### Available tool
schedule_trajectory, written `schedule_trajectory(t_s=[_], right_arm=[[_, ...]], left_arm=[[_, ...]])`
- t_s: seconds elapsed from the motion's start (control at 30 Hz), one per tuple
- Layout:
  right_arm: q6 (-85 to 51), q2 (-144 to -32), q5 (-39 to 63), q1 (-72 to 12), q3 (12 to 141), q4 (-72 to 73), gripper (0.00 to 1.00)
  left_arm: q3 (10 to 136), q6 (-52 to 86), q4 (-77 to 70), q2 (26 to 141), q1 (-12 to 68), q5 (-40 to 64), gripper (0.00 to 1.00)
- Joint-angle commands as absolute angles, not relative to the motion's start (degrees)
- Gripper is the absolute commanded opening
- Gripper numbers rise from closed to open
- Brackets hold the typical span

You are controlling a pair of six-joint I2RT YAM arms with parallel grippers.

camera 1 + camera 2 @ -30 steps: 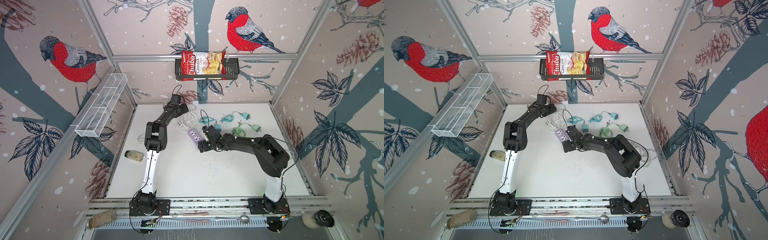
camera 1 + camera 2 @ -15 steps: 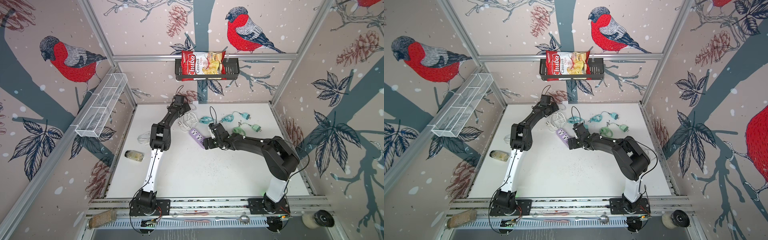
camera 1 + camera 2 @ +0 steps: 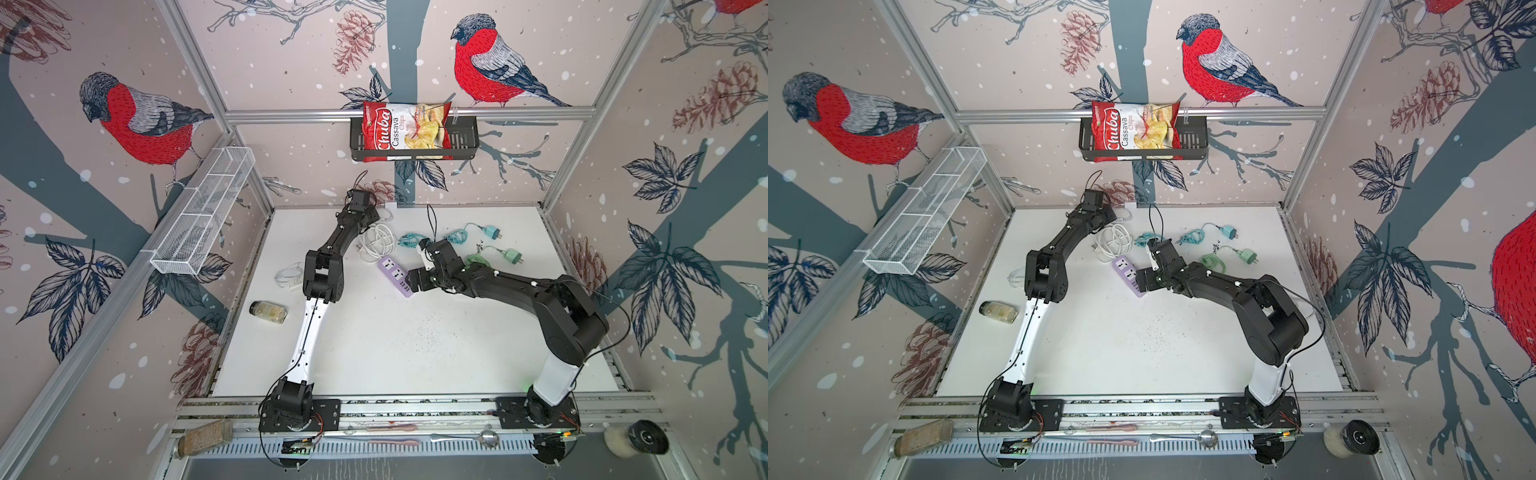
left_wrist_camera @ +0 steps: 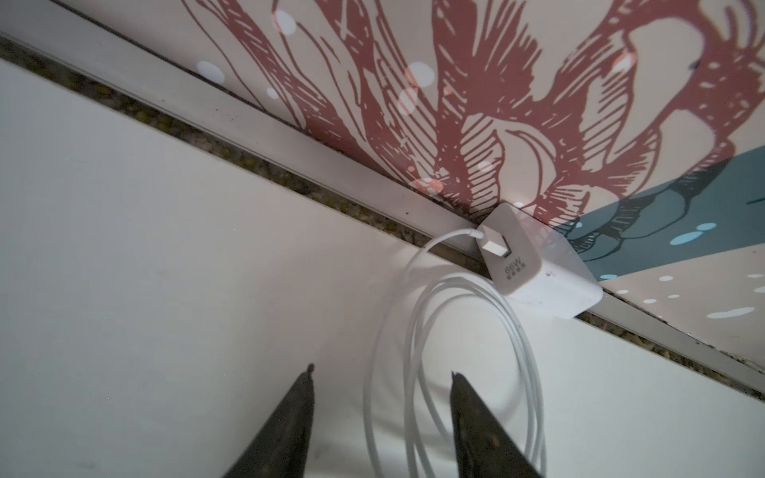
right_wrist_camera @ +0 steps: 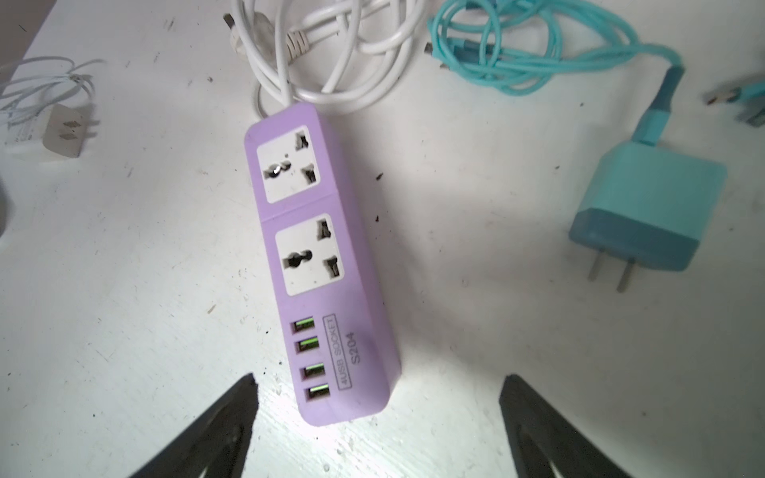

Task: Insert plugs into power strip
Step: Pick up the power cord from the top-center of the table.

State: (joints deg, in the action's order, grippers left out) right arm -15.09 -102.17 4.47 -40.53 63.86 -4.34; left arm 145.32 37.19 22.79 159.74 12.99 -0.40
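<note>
- A white tabletop (image 3: 374,353) is shown from above in both top views, with two black-and-white arms stretched over its far half.
- A lilac plastic power strip (image 5: 318,256) lies mid-table, its long axis running far-left to near-right. Both sockets are empty.
- The right gripper (image 5: 376,380) is spread wide astride the strip's near end and grips nothing.
- The left gripper (image 4: 381,372), its jaws parted and empty, is pointed at the far wall.
- A white boxy charger plug (image 4: 538,265) rests against that wall, just ahead of the left claw. Its coiled cable trails back between the jaws, so the left arm is judged nearer.
</note>
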Motion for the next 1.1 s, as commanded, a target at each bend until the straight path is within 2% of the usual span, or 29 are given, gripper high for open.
schedule_trajectory(t_s=[0.0, 0.27, 0.37, 0.6, 0.93, 1.07], right_arm=[[-13.6, -102.3, 4.8, -40.6, 64.6, -3.7, 0.92], [-10.6, -103.6, 3.3, -41.2, 64.5, -5.4, 0.92], [-9.9, -104.4, 3.0, -41.3, 65.2, -5.8, 0.93], [-9.3, -105.7, 1.8, -41.2, 68.2, -5.9, 0.93], [-8.5, -107.7, -0.5, -40.8, 71.7, -6.3, 0.94], [-8.9, -109.3, -0.2, -39.4, 74.3, -4.7, 0.94]], left_arm=[[145.3, 36.3, 32.3, 160.7, 13.0, -2.5, 0.22], [145.2, 35.3, 34.4, 161.1, 13.0, -1.8, 0.0], [144.1, 35.0, 34.8, 160.2, 13.1, -2.4, 0.0], [132.5, 33.8, 30.2, 152.0, 13.0, -3.7, 0.0], [128.4, 32.4, 33.5, 147.2, 12.3, -4.6, 0.0], [124.0, 32.4, 28.1, 144.0, 12.2, -3.2, 0.0]])
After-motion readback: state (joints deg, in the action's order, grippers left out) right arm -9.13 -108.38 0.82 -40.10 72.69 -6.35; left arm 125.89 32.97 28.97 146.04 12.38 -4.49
